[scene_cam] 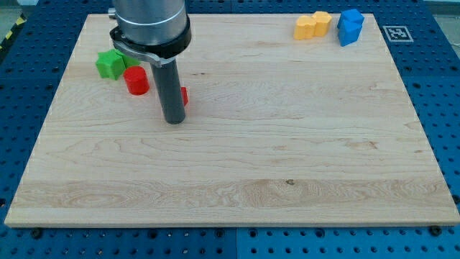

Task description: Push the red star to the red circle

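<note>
The red circle (136,80) stands on the wooden board at the view's upper left. The red star (185,96) is mostly hidden behind my rod; only a small red edge shows on the rod's right side. My tip (174,121) rests on the board just below and in front of the star, to the lower right of the red circle. The star lies a short way to the right of the circle, with the rod between them in the view.
A green block (110,63) sits just left of the red circle, with another green piece (131,60) behind the circle. A yellow block (312,25) and a blue block (350,26) sit at the board's top right. The board (287,158) lies on a blue perforated table.
</note>
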